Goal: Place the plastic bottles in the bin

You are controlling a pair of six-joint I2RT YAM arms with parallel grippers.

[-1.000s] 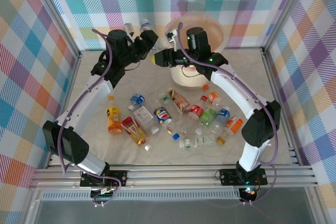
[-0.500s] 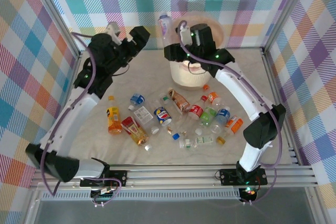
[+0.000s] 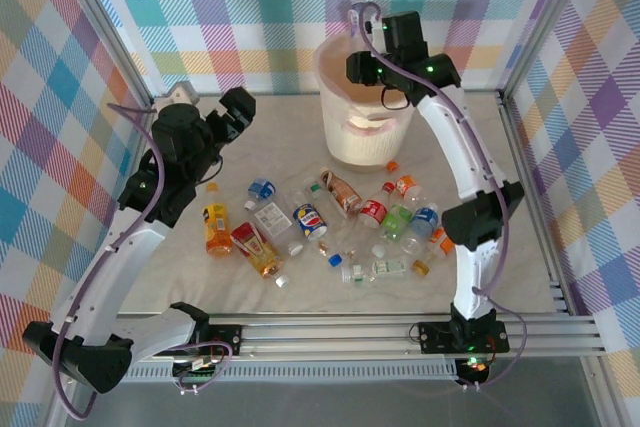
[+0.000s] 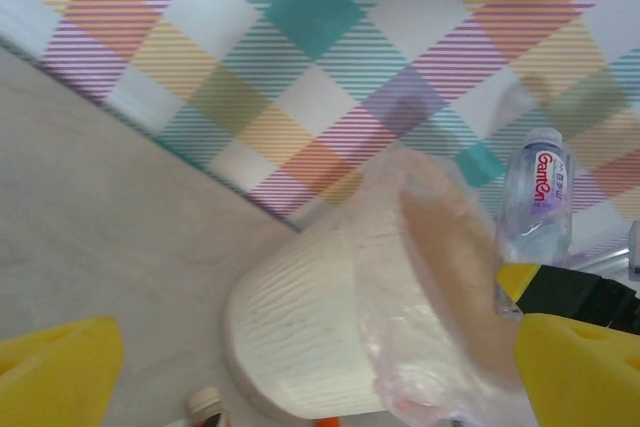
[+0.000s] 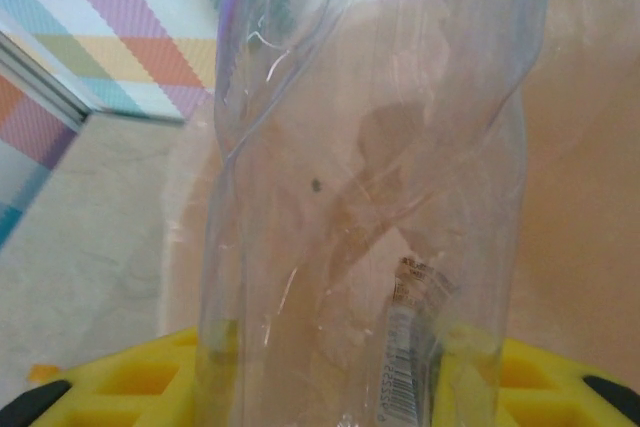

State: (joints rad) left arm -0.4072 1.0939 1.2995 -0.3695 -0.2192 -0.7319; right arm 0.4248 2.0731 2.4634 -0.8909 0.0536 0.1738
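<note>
1. Position of the clear water bottle (image 5: pixel 370 197) decides the coming move. It sticks out from the right fingers (image 5: pixel 130 382), long axis running straight up the right wrist frame, with the bin (image 5: pixel 590 197) and its inner wall directly behind it.
2. Right fingers are clenched on one end of that bottle. In the top view they hang over the bin's mouth at upper centre, so letting go should drop it inside.
3. Left fingers (image 4: pixel 55 367) are spread wide and empty, left of the bin, above bare desk (image 3: pixel 270 152).
4. Loose bottles (image 3: pixel 310 219) lie scattered at centre frame, mostly on their sides, between the arms; the idle left arm looks better placed for them.
5. Held bottle: thin, glossy, dented plastic. Bin: finely ribbed, translucent cream, with what looks like clear film crinkled over its rim. Desk: matte beige.
</note>
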